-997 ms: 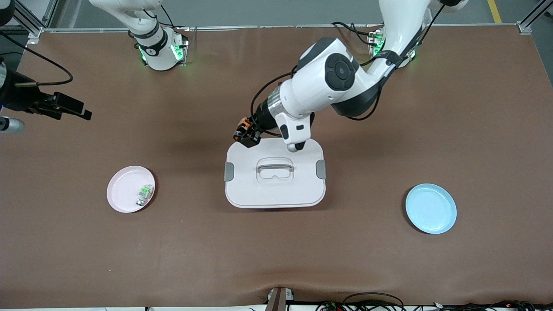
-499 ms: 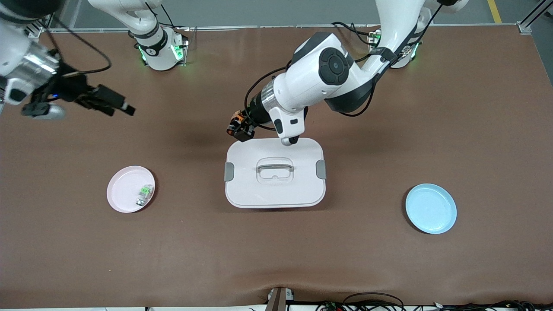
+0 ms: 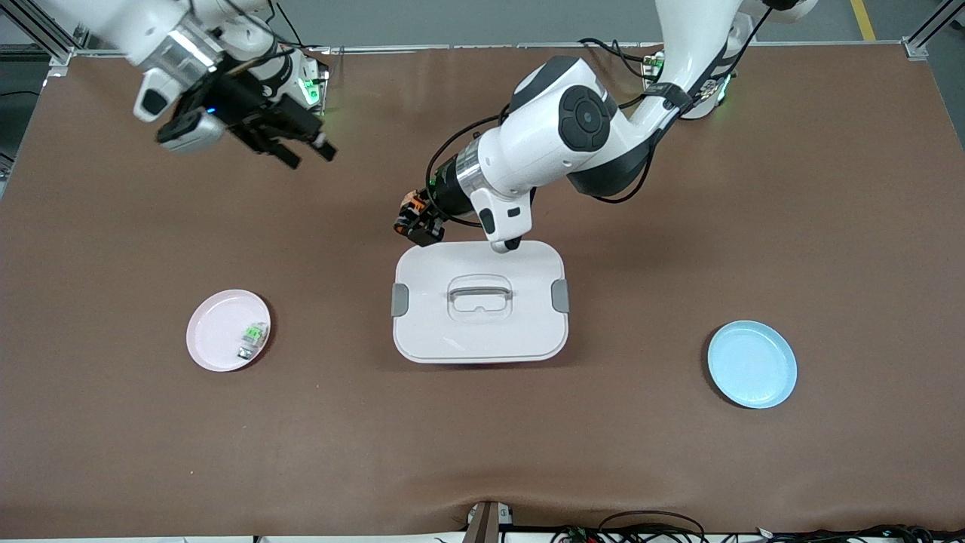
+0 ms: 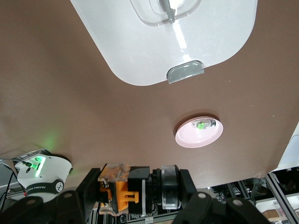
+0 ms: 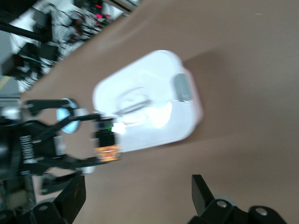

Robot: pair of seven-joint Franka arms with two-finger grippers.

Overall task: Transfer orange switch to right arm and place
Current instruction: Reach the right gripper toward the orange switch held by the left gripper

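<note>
My left gripper point(image 3: 415, 224) is shut on the orange switch point(image 3: 411, 207), a small black-and-orange part, and holds it in the air over the table just off the white box's edge toward the robot bases. In the left wrist view the orange switch point(image 4: 122, 192) sits clamped between the black fingers point(image 4: 88, 186). My right gripper point(image 3: 307, 150) is open and empty, in the air over the table near the right arm's base, with its fingers pointing toward the left gripper. The right wrist view shows the orange switch point(image 5: 107, 153) in the left gripper ahead of my open right fingers point(image 5: 70, 198).
A white lidded box point(image 3: 479, 302) with a handle sits mid-table. A pink plate point(image 3: 219, 335) holding a small green-and-clear part point(image 3: 254, 333) lies toward the right arm's end. A blue plate point(image 3: 752, 364) lies toward the left arm's end.
My right gripper has swung in from the table's edge toward the middle, closer to the left gripper. My left gripper has shifted slightly toward the right arm with the switch.
</note>
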